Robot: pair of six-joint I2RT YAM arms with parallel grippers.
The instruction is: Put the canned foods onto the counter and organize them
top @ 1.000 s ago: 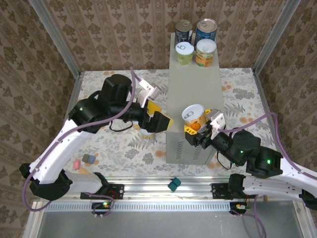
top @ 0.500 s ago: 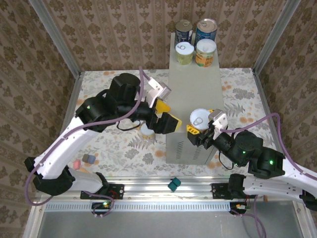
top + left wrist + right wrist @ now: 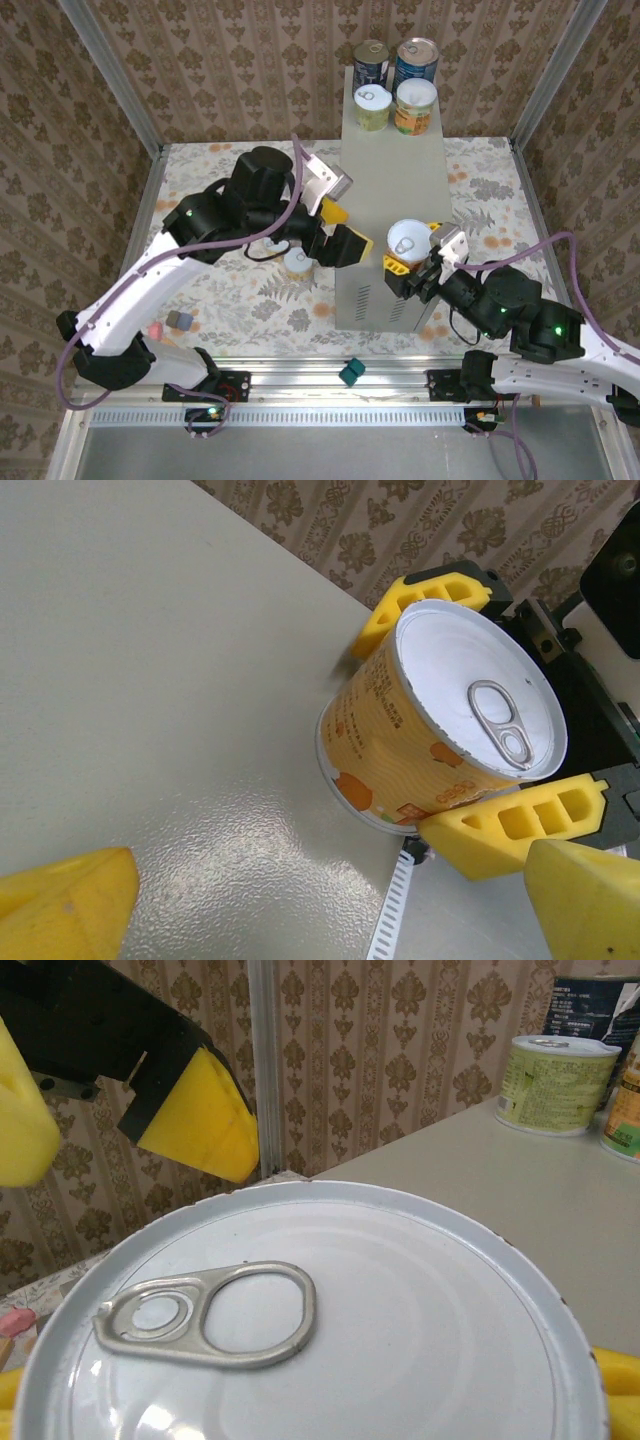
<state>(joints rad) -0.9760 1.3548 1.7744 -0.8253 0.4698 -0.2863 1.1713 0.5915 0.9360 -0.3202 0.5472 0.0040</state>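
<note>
Between the yellow fingers (image 3: 515,820) of the right gripper (image 3: 414,248) stands a short can (image 3: 395,725) with a white pull-tab lid and an orange label. The jaws flank it closely, but I cannot tell whether they press on it. It sits at the near end of the counter (image 3: 385,185), close to the front edge. Just to its left hovers the left gripper (image 3: 343,229), its jaws spread wide and empty, at the counter's left edge. Below that gripper, on the floral surface (image 3: 240,295) beside the counter, stands a white-lidded can (image 3: 299,263). At the counter's far end four tins form a tight block: a dark blue can (image 3: 371,62) and a taller blue can (image 3: 415,60) behind, a green-labelled can (image 3: 373,108) and an orange-labelled can (image 3: 415,108) in front.
</note>
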